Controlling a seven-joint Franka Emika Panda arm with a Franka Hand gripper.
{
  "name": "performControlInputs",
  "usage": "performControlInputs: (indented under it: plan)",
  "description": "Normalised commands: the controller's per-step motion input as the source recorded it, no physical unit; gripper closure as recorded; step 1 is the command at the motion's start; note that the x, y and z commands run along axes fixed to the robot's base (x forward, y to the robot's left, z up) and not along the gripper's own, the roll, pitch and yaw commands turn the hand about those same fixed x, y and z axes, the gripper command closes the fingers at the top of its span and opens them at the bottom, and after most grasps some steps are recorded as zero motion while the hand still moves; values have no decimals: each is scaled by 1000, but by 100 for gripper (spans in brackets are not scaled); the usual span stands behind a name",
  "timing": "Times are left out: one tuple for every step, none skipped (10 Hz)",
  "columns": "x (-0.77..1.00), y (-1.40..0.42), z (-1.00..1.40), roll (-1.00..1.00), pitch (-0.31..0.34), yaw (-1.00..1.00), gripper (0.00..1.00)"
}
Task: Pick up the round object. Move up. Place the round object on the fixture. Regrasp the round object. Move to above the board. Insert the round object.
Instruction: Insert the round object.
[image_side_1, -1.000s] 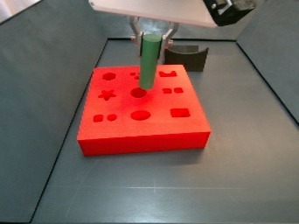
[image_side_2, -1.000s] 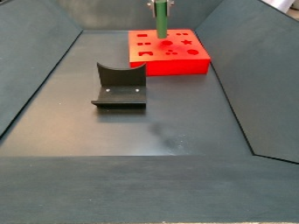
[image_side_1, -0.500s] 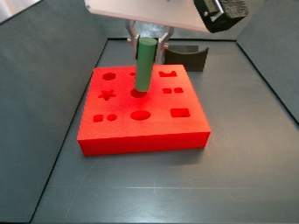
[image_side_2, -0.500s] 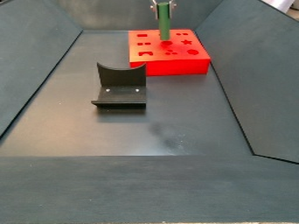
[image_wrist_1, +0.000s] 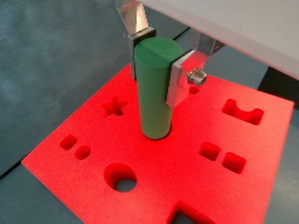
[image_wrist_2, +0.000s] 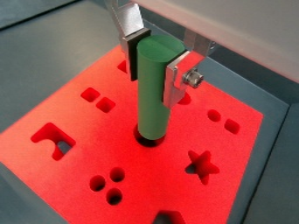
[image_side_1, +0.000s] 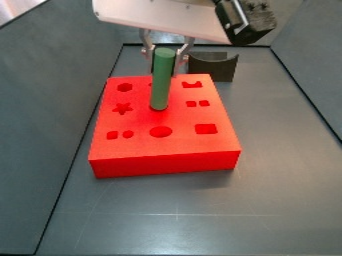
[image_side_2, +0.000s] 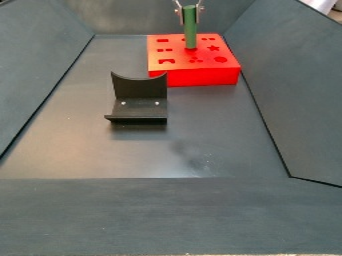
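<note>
The board (image_side_1: 163, 122) is lying flat on the dark worktop (image_side_2: 201, 150), near the far wall in a side view (image_side_2: 194, 58), with bare floor lying open on its near side and sloping walls closing in the worktop on both flanks. The fixture (image_side_2: 136, 98) is standing close in front of the board in that view, with open floor on its near side; in a side view (image_side_1: 214, 66) it is sitting just behind the board's far edge, clear of the arm's housing.

The claw (image_wrist_1: 163, 66) is pointing straight down over the board and is gripping the round object (image_wrist_1: 155, 87) near its upper end, a silver finger (image_wrist_2: 181, 77) pressing each side. The round object is standing upright, its lower end just above a circular hole of the board in both wrist views (image_wrist_2: 149, 92).

In a side view (image_side_2: 189, 26) the claw is cropped by the frame's upper edge, and its silver fingers and the green peg are showing. The arm above the wrist is partly showing in the other side view.
</note>
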Motion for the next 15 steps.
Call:
performControlInputs:
  plan:
    - [-131, 63, -91, 0, -26, 0, 100]
    - [-80, 0, -46, 0, -41, 0, 100]
    - [-26, 0, -14, 0, -40, 0, 100]
    - [0, 0, 0, 0, -13, 0, 100]
    - [0, 0, -34, 0, -10, 0, 100]
    - [94, 0, -351, 23, -74, 0, 100]
    - [0, 0, -603, 80, -119, 0, 100]
    - [0, 0, -491, 90, -107, 0, 100]
    - [-37, -6, -511, 139, -100, 0, 100]
    - [-43, -17, -586, 160, -111, 3, 100]
    - [-151, -57, -686, 201, -129, 0, 100]
    - [-69, -6, -640, 146, -79, 0, 100]
    - [-77, 0, -500, 66, -103, 0, 100]
    - [-20, 0, -423, 16, -133, 0, 100]
    - [0, -29, -471, 0, -160, 0, 100]
